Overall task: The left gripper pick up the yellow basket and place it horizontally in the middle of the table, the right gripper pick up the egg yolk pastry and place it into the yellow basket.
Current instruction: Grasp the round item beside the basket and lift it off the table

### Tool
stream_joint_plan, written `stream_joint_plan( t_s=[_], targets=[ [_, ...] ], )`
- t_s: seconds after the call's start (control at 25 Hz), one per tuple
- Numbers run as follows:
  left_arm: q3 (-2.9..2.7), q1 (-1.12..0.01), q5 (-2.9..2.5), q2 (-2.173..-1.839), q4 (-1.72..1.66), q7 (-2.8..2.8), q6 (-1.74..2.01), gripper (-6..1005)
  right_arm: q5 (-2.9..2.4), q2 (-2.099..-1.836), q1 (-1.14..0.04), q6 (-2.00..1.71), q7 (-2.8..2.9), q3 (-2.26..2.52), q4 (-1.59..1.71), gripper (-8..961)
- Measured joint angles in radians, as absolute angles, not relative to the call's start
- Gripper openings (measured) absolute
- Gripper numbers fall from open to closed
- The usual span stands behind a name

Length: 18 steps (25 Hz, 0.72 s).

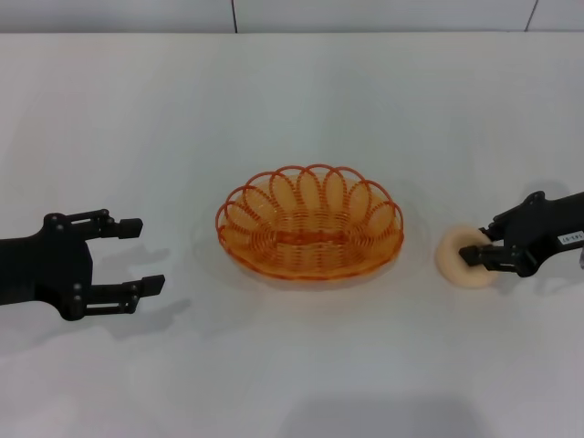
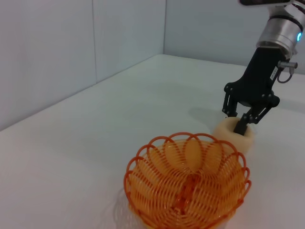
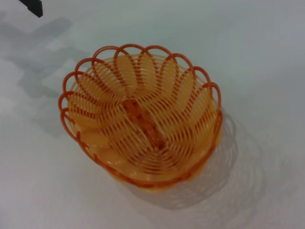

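I see the yellow basket [image 1: 309, 222] lying lengthwise mid-table [image 1: 292, 383]. My right gripper [image 1: 478, 256] pinches the egg yolk pastry [image 1: 462, 258] just beside it, partly hiding it. My left gripper [image 1: 144, 255] sits spread, well apart.

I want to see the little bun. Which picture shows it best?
The head view: the egg yolk pastry lies on the table, right gripper on it. The left wrist view shows it behind the yellow basket; the right wrist view misses it.

Robot test lab, bare white table [image 1: 292, 383], plain pale panelled walls [image 2: 71, 52]
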<state>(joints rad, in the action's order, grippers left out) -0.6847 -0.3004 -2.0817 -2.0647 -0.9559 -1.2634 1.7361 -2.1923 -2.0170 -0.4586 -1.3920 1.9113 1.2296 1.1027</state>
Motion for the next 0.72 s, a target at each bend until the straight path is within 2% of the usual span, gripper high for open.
stream_joint_plan(
  t_s=[0.28,0.48,0.72],
  targets=[
    [-0.684,-0.298,-2.083,-2.065,-0.956,-1.26,1.742,784,-2.169,-2.017,-0.459,-1.394,1.909,1.231,1.105,287],
    [-0.684,-0.293,-2.083,-2.065,-0.957,-1.247,1.755,784,-2.158,-2.015,-0.457,-1.42,1.908,1.219,1.126,80],
    [-0.684,-0.288,-2.083,-2.065,-0.961,-1.243,1.767,784,-2.145,-2.013,-0.448,-1.513,1.927,1.135,1.242,47]
  ],
)
